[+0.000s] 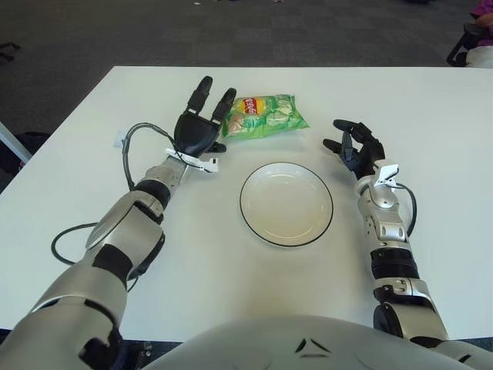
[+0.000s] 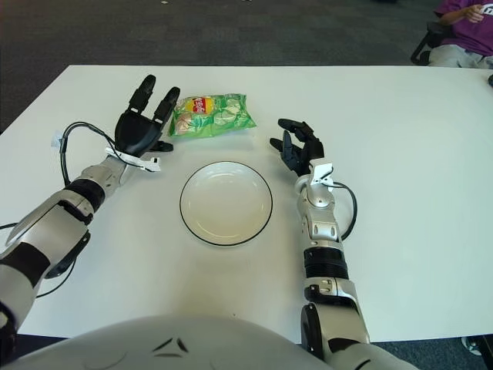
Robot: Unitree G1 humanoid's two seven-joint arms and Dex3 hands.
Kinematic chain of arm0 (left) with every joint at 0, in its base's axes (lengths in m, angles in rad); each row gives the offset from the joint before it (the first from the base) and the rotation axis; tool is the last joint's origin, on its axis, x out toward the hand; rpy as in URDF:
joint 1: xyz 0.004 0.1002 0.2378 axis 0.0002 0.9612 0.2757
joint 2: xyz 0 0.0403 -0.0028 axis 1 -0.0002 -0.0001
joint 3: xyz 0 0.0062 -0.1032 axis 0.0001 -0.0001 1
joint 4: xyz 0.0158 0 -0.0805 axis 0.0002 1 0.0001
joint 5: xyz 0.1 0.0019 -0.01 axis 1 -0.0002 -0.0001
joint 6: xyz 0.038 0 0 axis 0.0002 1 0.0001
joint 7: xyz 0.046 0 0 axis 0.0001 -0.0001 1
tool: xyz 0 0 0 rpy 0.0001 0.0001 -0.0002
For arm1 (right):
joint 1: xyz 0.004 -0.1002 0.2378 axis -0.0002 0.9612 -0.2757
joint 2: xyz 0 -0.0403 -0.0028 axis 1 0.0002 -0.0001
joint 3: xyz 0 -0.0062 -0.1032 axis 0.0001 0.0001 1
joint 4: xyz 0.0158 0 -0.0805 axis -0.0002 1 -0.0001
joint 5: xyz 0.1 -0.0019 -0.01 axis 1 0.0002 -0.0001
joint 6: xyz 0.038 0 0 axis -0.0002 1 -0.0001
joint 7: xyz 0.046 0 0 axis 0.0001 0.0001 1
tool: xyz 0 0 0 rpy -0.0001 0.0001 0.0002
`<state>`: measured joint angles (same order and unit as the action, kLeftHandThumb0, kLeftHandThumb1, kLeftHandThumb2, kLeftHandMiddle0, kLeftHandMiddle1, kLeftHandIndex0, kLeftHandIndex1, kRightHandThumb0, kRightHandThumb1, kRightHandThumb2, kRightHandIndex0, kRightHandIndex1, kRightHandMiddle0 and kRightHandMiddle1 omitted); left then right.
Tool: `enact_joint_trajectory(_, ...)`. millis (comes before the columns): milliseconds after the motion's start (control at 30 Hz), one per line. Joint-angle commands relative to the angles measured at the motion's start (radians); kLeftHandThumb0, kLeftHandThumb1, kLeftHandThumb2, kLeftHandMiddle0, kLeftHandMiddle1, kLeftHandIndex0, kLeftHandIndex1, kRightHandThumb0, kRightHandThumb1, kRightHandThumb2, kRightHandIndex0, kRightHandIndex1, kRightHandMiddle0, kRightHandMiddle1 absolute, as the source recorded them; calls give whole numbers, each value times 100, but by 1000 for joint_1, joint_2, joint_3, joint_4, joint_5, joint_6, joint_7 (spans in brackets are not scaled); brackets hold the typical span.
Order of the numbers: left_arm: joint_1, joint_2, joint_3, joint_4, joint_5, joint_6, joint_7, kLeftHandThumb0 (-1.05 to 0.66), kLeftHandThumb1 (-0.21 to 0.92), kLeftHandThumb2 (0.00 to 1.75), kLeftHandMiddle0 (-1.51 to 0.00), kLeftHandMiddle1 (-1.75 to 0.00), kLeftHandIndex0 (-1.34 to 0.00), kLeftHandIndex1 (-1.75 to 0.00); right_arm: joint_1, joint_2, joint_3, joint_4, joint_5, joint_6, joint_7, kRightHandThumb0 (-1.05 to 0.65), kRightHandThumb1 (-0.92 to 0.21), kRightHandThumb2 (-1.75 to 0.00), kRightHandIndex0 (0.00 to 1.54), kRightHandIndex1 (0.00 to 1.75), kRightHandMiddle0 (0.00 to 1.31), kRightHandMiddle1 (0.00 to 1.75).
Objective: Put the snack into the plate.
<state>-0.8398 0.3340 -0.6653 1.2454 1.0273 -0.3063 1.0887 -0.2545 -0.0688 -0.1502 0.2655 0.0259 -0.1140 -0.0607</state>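
Note:
A green snack bag [image 1: 263, 116] with a red and yellow logo lies flat on the white table, behind the plate. The white plate [image 1: 286, 203] with a dark rim sits in the middle and holds nothing. My left hand [image 1: 202, 123] is just left of the bag, its fingers spread and pointing away from me; the nearest fingertip is at the bag's left edge, and nothing is in its grasp. My right hand [image 1: 353, 144] shows to the right of the plate, with relaxed fingers and nothing in them.
The white table [image 1: 431, 116] stretches wide on both sides. A black cable [image 1: 127, 150] loops out beside my left forearm. Dark carpet lies beyond the far edge, and a seated person [image 2: 462, 27] is at the far right corner.

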Motion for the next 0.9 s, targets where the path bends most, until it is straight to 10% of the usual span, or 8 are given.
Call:
enact_joint_trajectory(0,-52,0,-21,24,5,-4,11,-64,77,1,0,0,-11,-4,1,-4,-7,-3,10,-14,2,-40,-92,-66,99,2,45,70)
enact_joint_trajectory(867,-119,-31,-128,83,13,-7,-20,-61,79,1,0,0,-17,-5,15,5,-10,-18,15,-24,2,-39,-92,-69,100,2,45,68)
